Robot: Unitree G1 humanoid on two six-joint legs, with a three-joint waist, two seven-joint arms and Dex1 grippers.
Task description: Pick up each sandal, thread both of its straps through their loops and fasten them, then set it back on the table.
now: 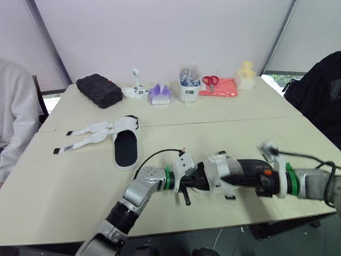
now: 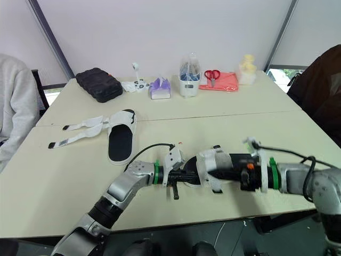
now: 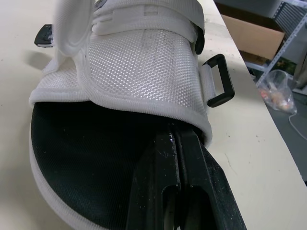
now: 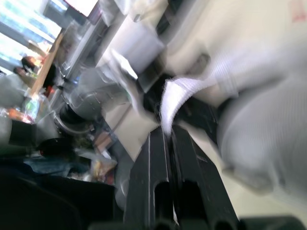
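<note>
Held sandal (image 1: 224, 172) is between the two grippers, near the front edge of the table (image 1: 64, 186). I can't tell if it's lifted or resting on the table.

Left gripper (image 3: 176, 136): fingers (image 3: 192, 172) are clenched flat together. The tips are tucked under the white rim of the mesh upper and lie on the black footbed. I can't tell if any fabric is actually caught between them. A black plastic loop (image 3: 218, 80) hangs free off the upper's edge, just past those fingertips and off to one side.

Right gripper (image 4: 167, 129): fingers are pinched on the edge of a white strap (image 4: 192, 93), which bends off to the right from the tips. That view is smeared, so I can't tell how deep the bite is. The two grippers point at each other with the sandal in the gap. The left fingers go in at the open end of the sole and the right fingers meet the white upper from the opposite side.

Other sandal (image 1: 126, 144) lies flat on the table, sole down, well beyond the left gripper's fingertips. Its two loose straps (image 1: 88, 129) are undone and splayed out sideways, away from both grippers.

Well apart from both sets of fingers, at the back of the table:
- black case (image 1: 99, 90)
- clear container (image 1: 189, 85)
- scissors (image 1: 210, 80) lying on a red cloth (image 1: 224, 88)

A person's grey sleeve (image 1: 13, 117) is at the table's left edge.
</note>
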